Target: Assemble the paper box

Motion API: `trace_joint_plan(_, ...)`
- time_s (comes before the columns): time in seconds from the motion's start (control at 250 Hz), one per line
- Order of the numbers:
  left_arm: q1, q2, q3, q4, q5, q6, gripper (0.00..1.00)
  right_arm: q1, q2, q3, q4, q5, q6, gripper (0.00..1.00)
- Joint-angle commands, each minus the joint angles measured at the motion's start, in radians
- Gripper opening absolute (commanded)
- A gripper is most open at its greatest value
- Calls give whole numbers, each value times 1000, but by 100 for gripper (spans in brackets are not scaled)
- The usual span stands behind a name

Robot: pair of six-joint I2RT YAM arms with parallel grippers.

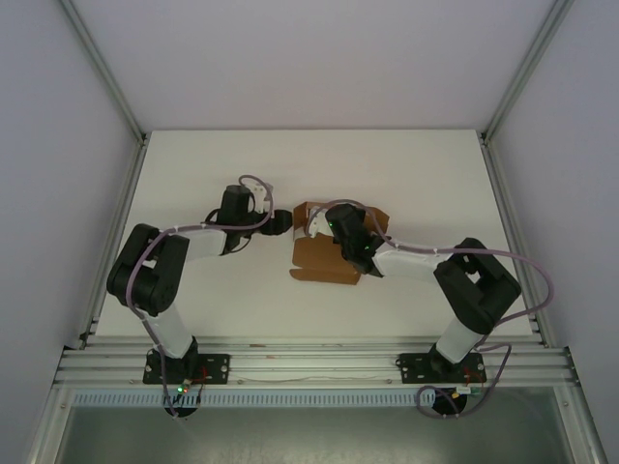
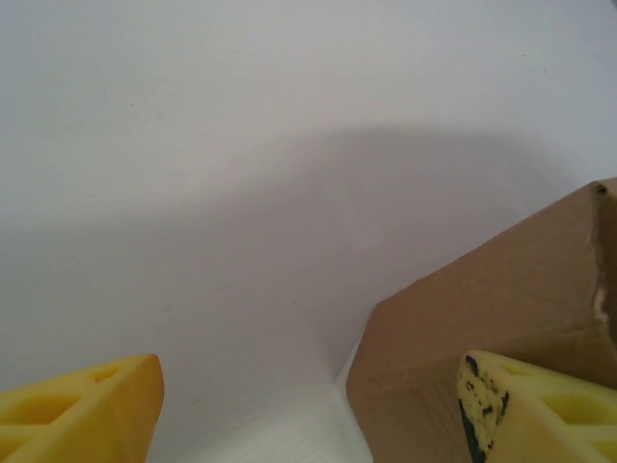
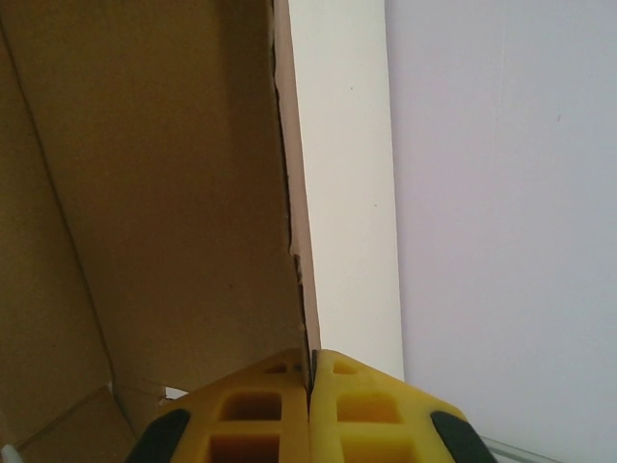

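- Table (image 1: 406,164), white and flat, lies between pale walls (image 1: 58,116), with a metal rail (image 1: 309,362) along its near edge.
- Left arm (image 1: 160,271) rises from its base on the rail, bends at a black elbow and reaches rightward toward the table's middle.
- Right arm (image 1: 464,290) rises from the rail's right end and reaches leftward over the cardboard.
- Box (image 1: 314,256), plain brown cardboard, sits near the table's middle between the two wrists. It is partly folded: a flat panel lies on the table on the near side, and raised walls stand on the far side under the right wrist.
- From the left wrist, the box (image 2: 482,309) shows as a brown wall standing on the table at lower right, its top edge slanting upward.
- From the right wrist, the box (image 3: 164,193) shows its inner faces on the left, with one wall seen edge-on running down to the fingers.
- Right gripper (image 1: 316,225) (image 3: 310,371) is clamped on the box, its yellow pads pressed together on the thin edge of that wall.
- Left gripper (image 1: 280,224) (image 2: 308,386) sits just left of the box with its fingers spread apart. One finger (image 2: 87,410) is over bare table, apart from the cardboard. The other (image 2: 540,405) lies in front of the box wall, and whether it touches cannot be told.
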Motion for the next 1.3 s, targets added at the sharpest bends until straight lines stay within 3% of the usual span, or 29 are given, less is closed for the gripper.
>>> trace_joint_plan(0.0, -3, 1, -19, 12, 33, 40, 79, 7, -15, -24, 45, 18, -17, 0)
trace_joint_plan(0.132, -26, 30, -30, 99, 129, 72, 77, 13, 10, -33, 97, 47, -71, 0)
trace_joint_plan(0.428, -61, 61, -37, 227, 163, 97, 74, 26, 11, -29, 63, 48, -58, 0)
trace_joint_plan(0.791, -137, 94, -36, 259, 87, 180, 73, 27, 23, -23, 37, 51, -47, 0)
trace_joint_plan(1.183, -148, 131, -12, 372, 70, 158, 53, 26, 28, -21, -21, 8, -7, 0)
trace_joint_plan(1.299, -166, 144, -9, 397, 15, 140, 39, 29, 36, -2, -25, 18, 46, 0)
